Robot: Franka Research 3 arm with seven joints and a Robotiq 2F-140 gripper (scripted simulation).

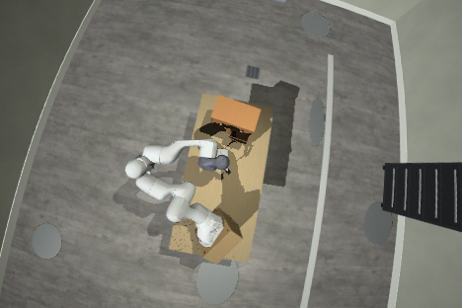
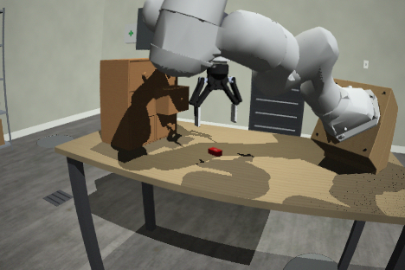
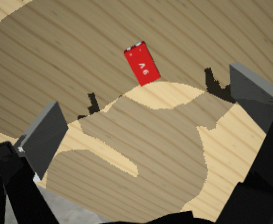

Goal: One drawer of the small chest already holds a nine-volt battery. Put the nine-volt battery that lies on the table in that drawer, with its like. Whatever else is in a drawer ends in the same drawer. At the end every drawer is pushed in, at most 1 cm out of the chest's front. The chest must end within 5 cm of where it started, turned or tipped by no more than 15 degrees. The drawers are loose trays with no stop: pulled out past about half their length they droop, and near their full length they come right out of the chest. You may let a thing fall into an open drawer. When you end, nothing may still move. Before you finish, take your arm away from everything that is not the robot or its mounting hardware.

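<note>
The nine-volt battery (image 2: 215,151) (image 3: 142,64) is red and lies flat on the table (image 2: 298,156). My gripper (image 2: 216,117) (image 3: 143,97) is open and empty, pointing down and hanging above the table. In the wrist view the battery lies beyond the line between the fingertips, a little above the middle. The orange-brown chest (image 1: 237,111) (image 2: 114,99) stands upright at the table's far end. One drawer (image 2: 182,99) at middle height on its right side is pulled partly out. The inside of that drawer and the battery in the chest are hidden.
The arm's wooden mounting block (image 1: 226,242) (image 2: 387,125) stands at the opposite end of the table. The arm's links reach over the table and partly cover the chest's top corner in the exterior view. Dark shadows fall across the chest's front and the table.
</note>
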